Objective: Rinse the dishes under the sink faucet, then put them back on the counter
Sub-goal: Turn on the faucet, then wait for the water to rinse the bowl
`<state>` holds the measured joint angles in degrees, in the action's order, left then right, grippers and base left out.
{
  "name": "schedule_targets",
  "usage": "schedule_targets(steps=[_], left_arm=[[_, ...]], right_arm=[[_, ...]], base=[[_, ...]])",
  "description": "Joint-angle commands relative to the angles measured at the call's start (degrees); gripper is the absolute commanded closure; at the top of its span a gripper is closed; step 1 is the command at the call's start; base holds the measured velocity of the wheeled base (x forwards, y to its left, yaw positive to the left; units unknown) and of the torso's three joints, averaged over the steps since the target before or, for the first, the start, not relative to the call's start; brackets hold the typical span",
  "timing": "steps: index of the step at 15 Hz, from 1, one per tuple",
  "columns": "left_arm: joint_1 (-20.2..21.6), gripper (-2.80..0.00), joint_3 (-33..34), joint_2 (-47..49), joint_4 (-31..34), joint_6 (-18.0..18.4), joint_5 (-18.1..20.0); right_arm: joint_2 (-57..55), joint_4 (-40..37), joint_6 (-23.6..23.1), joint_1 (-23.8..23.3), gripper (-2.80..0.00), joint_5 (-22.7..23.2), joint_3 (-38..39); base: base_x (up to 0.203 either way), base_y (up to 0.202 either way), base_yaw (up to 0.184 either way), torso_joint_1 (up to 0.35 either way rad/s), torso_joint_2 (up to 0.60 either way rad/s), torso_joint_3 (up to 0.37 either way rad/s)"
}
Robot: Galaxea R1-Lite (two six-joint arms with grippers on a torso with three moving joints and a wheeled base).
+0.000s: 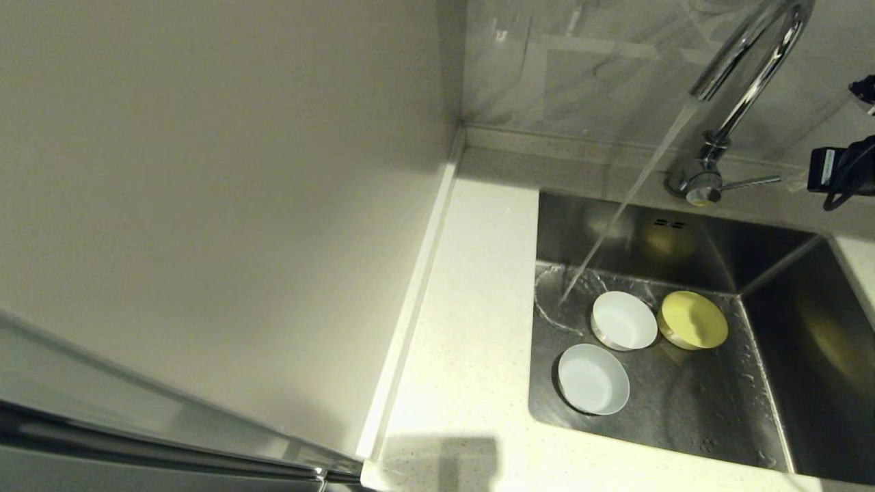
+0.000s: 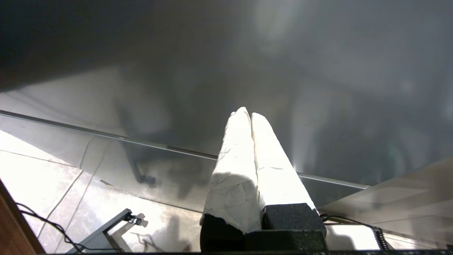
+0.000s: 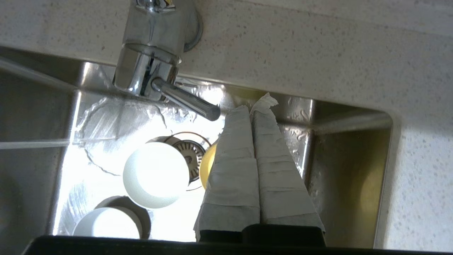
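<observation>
Three bowls sit on the floor of the steel sink (image 1: 683,410): pale blue-grey (image 1: 593,378) nearest, white (image 1: 623,320) behind it, yellow (image 1: 693,320) to the right. Water runs from the chrome faucet (image 1: 742,82) onto the sink floor left of the white bowl. My right gripper (image 3: 252,108) is shut and empty, its tips just beside the end of the faucet lever (image 3: 187,101), above the sink's back edge. Under it I see the white bowl (image 3: 155,175), the drain strainer (image 3: 191,156) and part of the yellow bowl (image 3: 207,164). My left gripper (image 2: 247,115) is shut, parked away from the sink.
The speckled white counter (image 1: 472,307) runs along the sink's left side, bounded by a raised edge strip (image 1: 410,307) and a cream wall panel (image 1: 205,205). The right arm's black wrist (image 1: 844,171) hangs at the right edge, behind the sink.
</observation>
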<state>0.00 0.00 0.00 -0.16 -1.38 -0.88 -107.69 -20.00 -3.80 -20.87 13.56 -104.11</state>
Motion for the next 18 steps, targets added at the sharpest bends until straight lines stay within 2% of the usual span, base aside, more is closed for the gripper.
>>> schedule_targets(steps=[1, 6, 9, 15, 18], left_arm=[[0.0, 0.00, 0.0, -0.2, 0.0, 0.0, 0.0], [0.0, 0.00, 0.0, -0.2, 0.0, 0.0, 0.0], [0.0, 0.00, 0.0, -0.2, 0.0, 0.0, -0.1], [0.0, 0.00, 0.0, -0.2, 0.0, 0.0, 0.0], [0.0, 0.00, 0.0, -0.2, 0.0, 0.0, 0.0]], right_arm=[[0.7, 0.2, 0.0, -1.0, 0.00, 0.0, 0.0], [7.4, 1.9, 1.6, -5.9, 0.00, 0.1, 2.1], [16.0, 3.9, 1.7, -7.6, 0.00, -0.9, 8.1], [37.5, 19.0, -0.2, -7.8, 0.00, -4.0, 32.5], [48.9, 21.4, -1.4, -4.0, 0.00, -4.5, 47.8]], base=[[0.000, 0.000, 0.000, 0.000, 0.00, 0.000], [0.000, 0.000, 0.000, 0.000, 0.00, 0.000], [0.000, 0.000, 0.000, 0.000, 0.00, 0.000], [0.000, 0.000, 0.000, 0.000, 0.00, 0.000], [0.000, 0.000, 0.000, 0.000, 0.00, 0.000]])
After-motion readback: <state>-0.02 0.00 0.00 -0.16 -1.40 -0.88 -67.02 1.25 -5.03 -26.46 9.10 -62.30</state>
